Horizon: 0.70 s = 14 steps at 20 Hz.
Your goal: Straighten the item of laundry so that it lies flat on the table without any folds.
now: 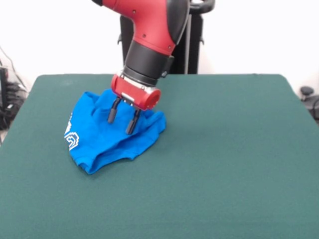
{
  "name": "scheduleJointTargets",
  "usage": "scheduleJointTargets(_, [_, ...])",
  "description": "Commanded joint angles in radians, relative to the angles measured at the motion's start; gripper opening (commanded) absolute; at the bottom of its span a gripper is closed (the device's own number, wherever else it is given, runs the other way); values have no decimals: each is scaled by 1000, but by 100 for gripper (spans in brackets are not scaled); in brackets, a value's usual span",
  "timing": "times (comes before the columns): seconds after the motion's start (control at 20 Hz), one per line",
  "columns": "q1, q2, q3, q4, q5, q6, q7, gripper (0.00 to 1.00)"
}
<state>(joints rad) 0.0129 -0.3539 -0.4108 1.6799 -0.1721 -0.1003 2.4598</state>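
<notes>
The bright blue T-shirt (110,134) lies crumpled in a heap on the left half of the dark green table (224,159). Part of a white print (71,138) shows at its left edge; the rest of the lettering is folded out of sight. My gripper (121,118) hangs from the red and black arm right over the heap's upper middle. Its two black fingers (113,112) are spread apart, with tips at or just above the cloth. Nothing is held between them.
The robot's black pedestal (192,45) stands behind the table's far edge. Dark equipment and cables (7,94) sit beyond the left edge, and a dark object (309,97) beyond the right edge.
</notes>
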Motion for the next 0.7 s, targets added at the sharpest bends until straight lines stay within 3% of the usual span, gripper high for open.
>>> scheduleJointTargets(0.05, [15,-42,153,20,6,101,56,100])
scheduleJointTargets(0.4, [32,-60,158,15,27,129,65,100])
scheduleJointTargets(0.7, [62,7,137,-21,63,87,95,100])
